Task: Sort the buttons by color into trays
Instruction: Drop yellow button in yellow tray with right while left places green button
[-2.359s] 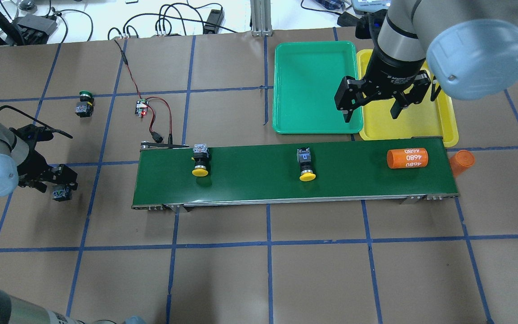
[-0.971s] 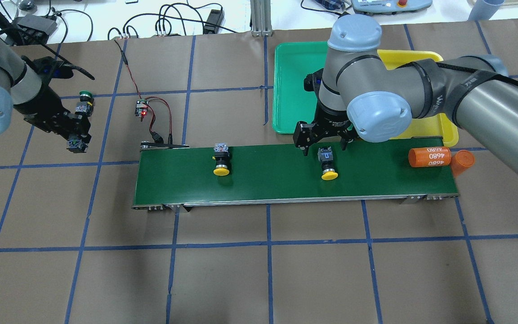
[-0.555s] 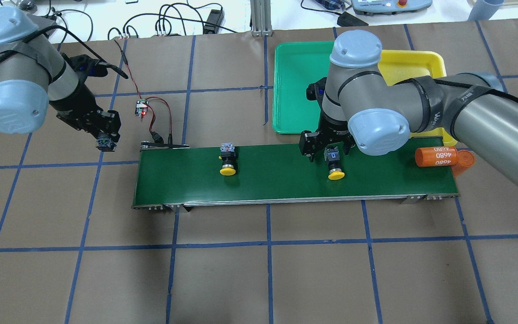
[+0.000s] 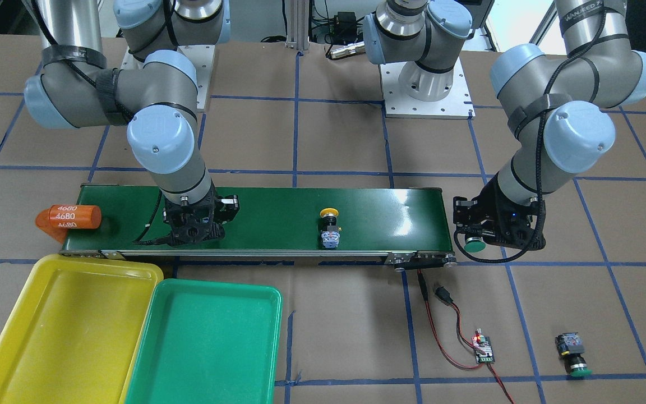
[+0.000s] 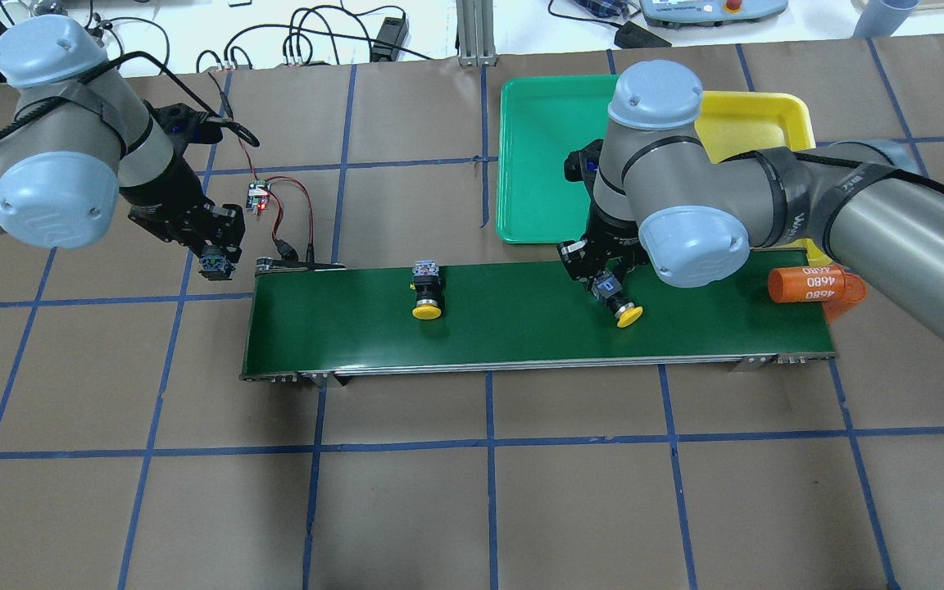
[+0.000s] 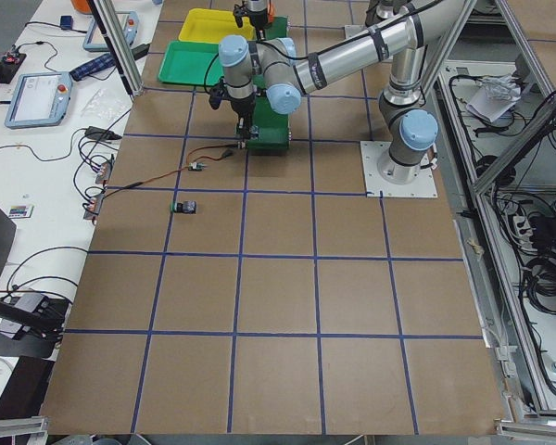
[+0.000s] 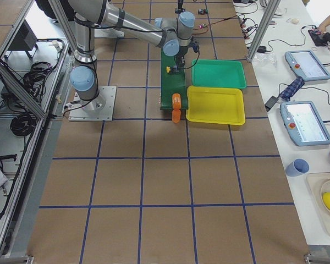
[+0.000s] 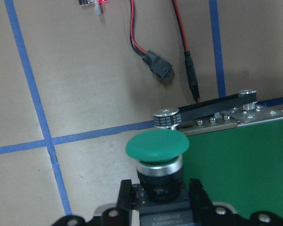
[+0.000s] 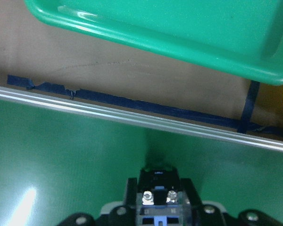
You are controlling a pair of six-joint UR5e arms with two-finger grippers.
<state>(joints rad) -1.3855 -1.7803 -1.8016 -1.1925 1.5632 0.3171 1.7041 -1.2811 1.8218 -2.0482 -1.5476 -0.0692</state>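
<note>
While L fingers pinch a green button just off the belt end, R fingers pinch a yellow button, tilted over belt, 2nd yellow button mid-belt, 2nd green button on bench, well apart, green tray & yellow tray just beyond belt.

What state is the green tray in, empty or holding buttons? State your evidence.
Empty: in the front view the green tray shows a bare floor, no button in it.

Trays lie adjacent beyond the belt (a button on it).
</note>
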